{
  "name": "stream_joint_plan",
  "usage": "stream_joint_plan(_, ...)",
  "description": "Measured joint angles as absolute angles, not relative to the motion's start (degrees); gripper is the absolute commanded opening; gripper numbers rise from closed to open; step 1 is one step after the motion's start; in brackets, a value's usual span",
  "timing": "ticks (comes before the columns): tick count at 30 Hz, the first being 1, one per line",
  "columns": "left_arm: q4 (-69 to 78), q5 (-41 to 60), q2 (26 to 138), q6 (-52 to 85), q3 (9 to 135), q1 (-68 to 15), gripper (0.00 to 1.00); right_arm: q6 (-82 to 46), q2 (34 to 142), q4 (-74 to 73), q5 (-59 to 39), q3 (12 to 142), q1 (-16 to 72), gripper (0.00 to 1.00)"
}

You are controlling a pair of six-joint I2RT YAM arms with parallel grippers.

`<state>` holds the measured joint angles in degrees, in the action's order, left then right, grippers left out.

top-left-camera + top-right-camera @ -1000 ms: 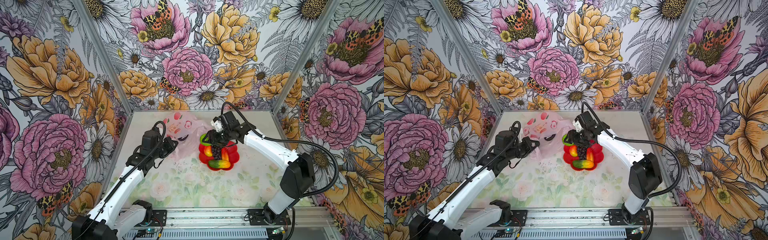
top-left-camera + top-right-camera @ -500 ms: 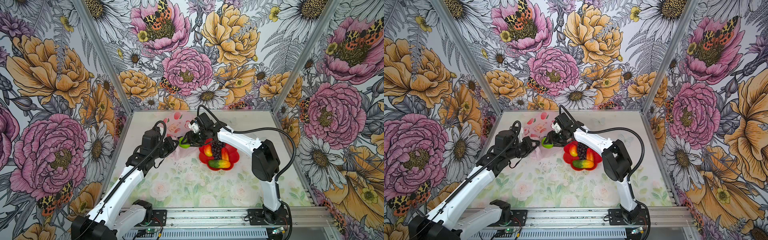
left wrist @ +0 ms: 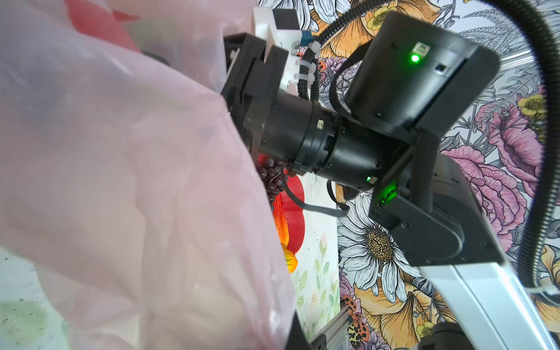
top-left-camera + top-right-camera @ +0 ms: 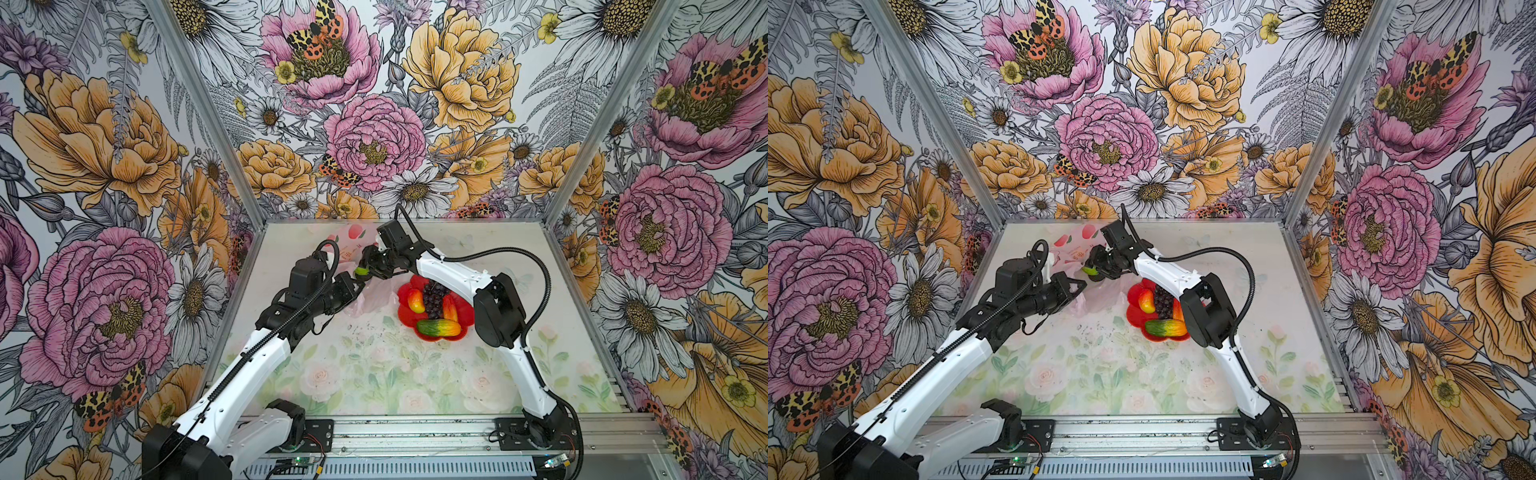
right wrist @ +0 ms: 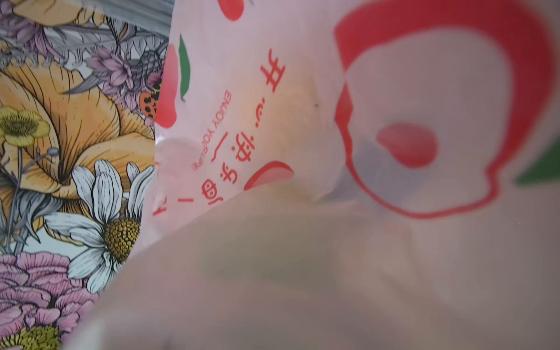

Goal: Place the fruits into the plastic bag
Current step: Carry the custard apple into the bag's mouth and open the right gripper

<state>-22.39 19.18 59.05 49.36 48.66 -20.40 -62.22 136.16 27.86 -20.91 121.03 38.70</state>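
Fingers first: the left fingers [image 4: 355,286] are pressed fully together on the near edge of the plastic bag [image 4: 376,300], pinching its thin pink film and holding it up off the tabletop [image 4: 374,374]. In the left wrist view the bag [image 3: 121,181] drapes across most of the picture and hides the tips. The left arm [image 4: 266,353] reaches from 7 o'clock toward the middle of the tabletop, forearm low, wrist pointing toward 2 o'clock. The bag sits at about 11 o'clock on the tabletop, its white printed panel standing at the far side. At the bag's mouth the right fingers [image 4: 371,267] stand partly apart, clamped on the green lime [image 4: 362,271], which hangs over the pink film just beyond the left fingers. The right arm [image 4: 453,274] arches from 5 o'clock over the red plate [image 4: 403,313], elbow raised at 3 o'clock, wrist pointing toward 9 o'clock; its wrist camera sees the bag's panel [image 5: 242,121] close up. At 3 o'clock of the bag, the plate bears a yellow-red fruit [image 4: 415,300], the grape bunch [image 4: 434,297], an orange-red fruit [image 4: 449,308] and the mango [image 4: 438,327]. A second ago the right fingers were at the plate's far-left rim; they have since crossed to the bag, while the left fingers have kept their pinch in place.
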Motion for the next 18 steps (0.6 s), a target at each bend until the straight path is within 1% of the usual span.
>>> stream_joint_plan(2,-22.4,19.2,59.2,49.4,48.7,-20.4,0.0,-64.3,138.3,27.0,-19.5,123.6,38.2,0.64)
stream_joint_plan(5,-22.4,19.2,59.3,49.3,48.7,-20.4,0.0,-66.6,140.4,26.4,-18.4,126.7,37.4,0.74)
stream_joint_plan(6,-22.4,19.2,59.3,49.3,48.7,-20.4,0.0,-67.2,141.0,26.2,-18.2,127.6,37.1,0.76)
stream_joint_plan(8,-22.4,19.2,59.3,49.3,48.8,-20.3,0.0,-68.1,141.7,25.8,-17.7,128.8,37.0,0.81)
stream_joint_plan(10,-22.5,19.2,59.2,49.3,48.8,-20.3,0.0,-68.8,141.8,25.8,-17.5,129.3,36.7,0.88)
stream_joint_plan(11,-22.5,19.2,59.2,49.3,48.8,-20.2,0.0,-69.1,141.8,25.6,-17.3,129.4,36.6,0.9)
stream_joint_plan(18,-22.5,19.2,59.0,49.3,48.8,-19.6,0.0,-69.4,141.6,24.7,-17.1,129.1,36.6,0.92)
